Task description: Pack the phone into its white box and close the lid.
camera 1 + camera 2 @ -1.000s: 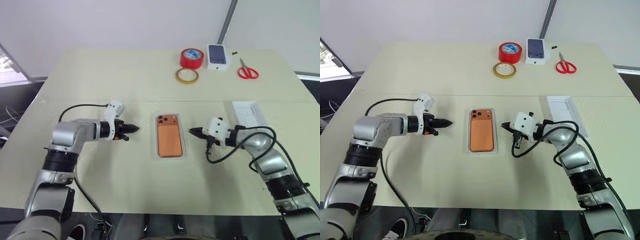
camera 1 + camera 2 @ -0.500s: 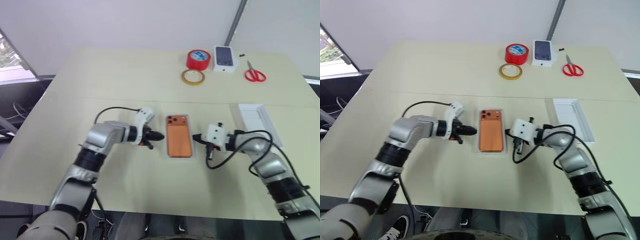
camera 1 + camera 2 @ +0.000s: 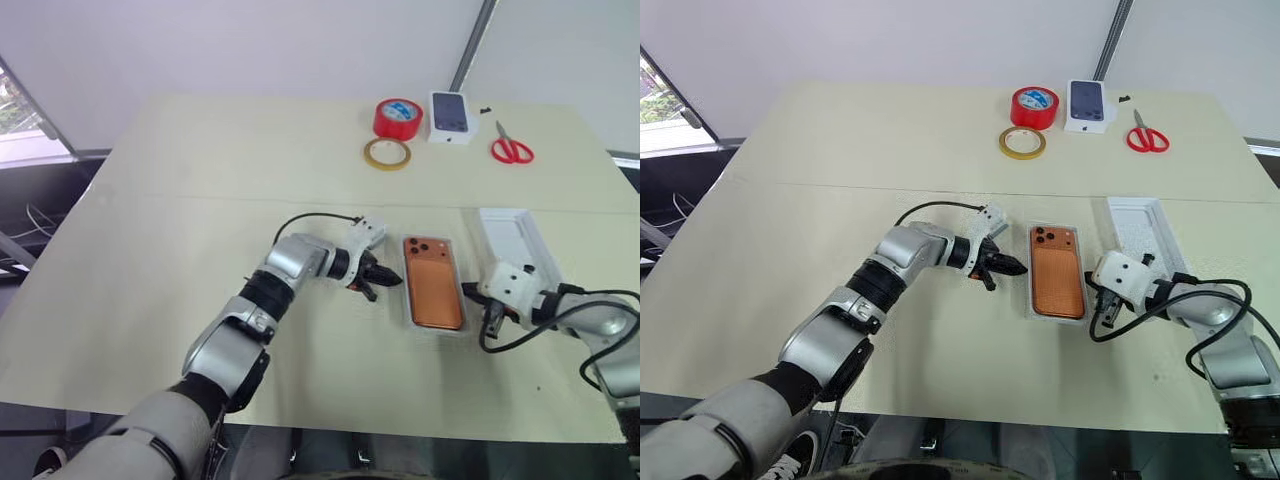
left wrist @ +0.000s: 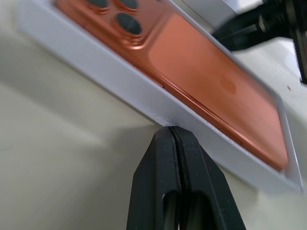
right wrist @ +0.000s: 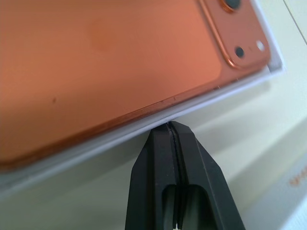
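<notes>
My left fingers (image 3: 388, 282) are pressed together, tips at one long wall of the white box (image 3: 407, 300) — my right fingers (image 3: 470, 294), also together, at the opposite wall. The phone (image 3: 433, 282) lies in it, lenses up. Just beyond on the table (image 3: 200, 180) sits the lid (image 3: 515, 240).
</notes>
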Action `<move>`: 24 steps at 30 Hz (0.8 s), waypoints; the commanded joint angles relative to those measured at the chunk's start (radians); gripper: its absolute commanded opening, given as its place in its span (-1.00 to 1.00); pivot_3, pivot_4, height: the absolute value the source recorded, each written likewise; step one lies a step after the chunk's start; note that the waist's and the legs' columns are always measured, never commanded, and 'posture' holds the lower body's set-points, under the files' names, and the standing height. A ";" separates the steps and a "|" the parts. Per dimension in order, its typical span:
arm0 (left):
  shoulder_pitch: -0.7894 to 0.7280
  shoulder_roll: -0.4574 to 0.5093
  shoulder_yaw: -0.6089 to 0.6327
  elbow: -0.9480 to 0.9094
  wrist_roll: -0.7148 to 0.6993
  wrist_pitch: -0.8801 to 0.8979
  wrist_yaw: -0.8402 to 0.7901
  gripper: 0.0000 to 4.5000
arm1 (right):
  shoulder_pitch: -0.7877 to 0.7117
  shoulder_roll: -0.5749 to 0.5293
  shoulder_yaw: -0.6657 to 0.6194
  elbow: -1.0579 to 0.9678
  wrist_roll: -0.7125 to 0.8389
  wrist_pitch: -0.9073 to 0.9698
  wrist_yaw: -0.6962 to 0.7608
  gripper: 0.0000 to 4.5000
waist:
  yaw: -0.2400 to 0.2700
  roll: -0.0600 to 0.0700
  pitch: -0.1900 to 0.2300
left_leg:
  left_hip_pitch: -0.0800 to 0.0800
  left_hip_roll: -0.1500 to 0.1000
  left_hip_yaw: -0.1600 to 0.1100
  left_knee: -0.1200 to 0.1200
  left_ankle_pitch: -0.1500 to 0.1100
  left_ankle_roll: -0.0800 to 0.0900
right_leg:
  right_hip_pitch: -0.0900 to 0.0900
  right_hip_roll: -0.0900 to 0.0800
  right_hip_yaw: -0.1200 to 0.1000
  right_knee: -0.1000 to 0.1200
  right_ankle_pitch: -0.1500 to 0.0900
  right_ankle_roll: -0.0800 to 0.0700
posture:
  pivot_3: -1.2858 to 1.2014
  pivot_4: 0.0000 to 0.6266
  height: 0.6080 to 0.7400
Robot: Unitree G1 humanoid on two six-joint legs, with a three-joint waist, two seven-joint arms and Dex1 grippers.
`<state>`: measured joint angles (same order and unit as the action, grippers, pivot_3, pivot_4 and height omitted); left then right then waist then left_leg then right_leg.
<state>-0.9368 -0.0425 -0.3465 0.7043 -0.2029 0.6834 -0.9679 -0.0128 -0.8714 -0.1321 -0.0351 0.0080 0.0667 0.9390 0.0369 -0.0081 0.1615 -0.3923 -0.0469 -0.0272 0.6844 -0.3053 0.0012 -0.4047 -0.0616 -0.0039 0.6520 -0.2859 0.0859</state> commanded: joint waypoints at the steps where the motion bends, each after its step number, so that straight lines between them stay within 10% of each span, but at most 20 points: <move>1: -0.031 -0.075 -0.004 0.008 0.004 -0.086 -0.025 -0.98 | 0.000 0.001 -0.005 -0.057 0.041 -0.006 0.010 -1.00 | 0.001 0.000 0.000 | 0.000 0.000 0.000 0.000 0.000 0.000 | 0.000 0.000 0.000 0.000 0.000 0.000 | 0.03 -0.52 1.00; 21: 0.097 0.160 0.077 -0.317 -0.019 -0.030 -0.073 -0.98 | -0.157 -0.074 -0.078 0.097 0.108 -0.032 0.021 -1.00 | -0.025 0.001 0.000 | 0.001 0.002 0.000 0.000 0.001 -0.002 | -0.001 0.001 0.000 0.002 0.000 0.000 | 0.03 -0.52 1.00; 24: 0.100 0.160 0.146 -0.335 -0.057 -0.038 -0.040 -0.59 | -0.223 -0.052 -0.086 0.121 0.177 0.108 0.026 -0.61 | -0.025 0.001 0.000 | 0.000 0.002 0.000 0.000 0.001 -0.003 | -0.001 0.001 0.000 0.002 0.000 0.000 | 0.03 -0.52 1.00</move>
<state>-0.8297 0.1165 -0.2420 0.4131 -0.2291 0.6611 -1.0197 -0.2187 -0.9253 -0.1926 0.0905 0.1441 0.1314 0.9676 0.0114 -0.0073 0.1618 -0.3918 -0.0451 -0.0274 0.6842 -0.3039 -0.0014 -0.4059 -0.0608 -0.0036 0.6544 -0.2859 0.0859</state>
